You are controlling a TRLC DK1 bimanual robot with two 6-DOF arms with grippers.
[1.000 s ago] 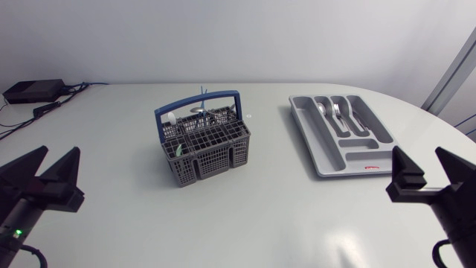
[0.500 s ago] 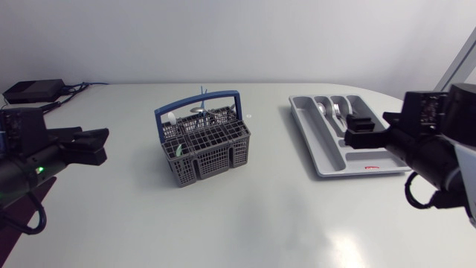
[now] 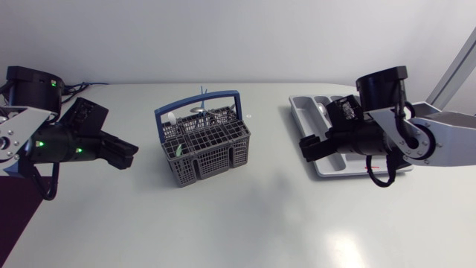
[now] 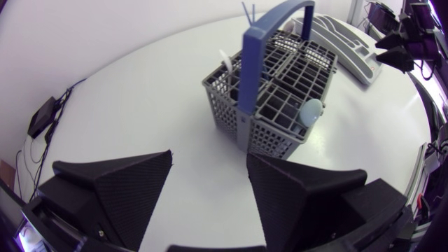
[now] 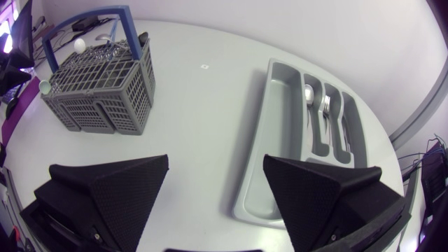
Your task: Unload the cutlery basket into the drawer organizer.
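Note:
The grey cutlery basket (image 3: 204, 145) with a blue handle stands mid-table and holds several plastic-handled pieces (image 3: 199, 112). The grey drawer organizer (image 3: 301, 106) lies at the back right, with a spoon (image 5: 308, 94) and forks (image 5: 325, 105) in its compartments. My left gripper (image 3: 123, 155) hangs open left of the basket, pointing at it; the basket (image 4: 273, 91) lies ahead of the open left gripper (image 4: 210, 182). My right gripper (image 3: 309, 145) is open over the organizer's near left edge, hiding part of it. In the right wrist view the open right gripper (image 5: 217, 182) has the organizer (image 5: 259, 161) under it and the basket (image 5: 98, 91) beyond.
A small black box (image 4: 42, 117) with cables sits at the table's back left edge. A tiny white scrap (image 3: 251, 117) lies between basket and organizer. Bare tabletop stretches in front of the basket.
Both arms have come down from the front corners and swung inward, the left toward the basket, the right over the organizer. Both grippers stay open.

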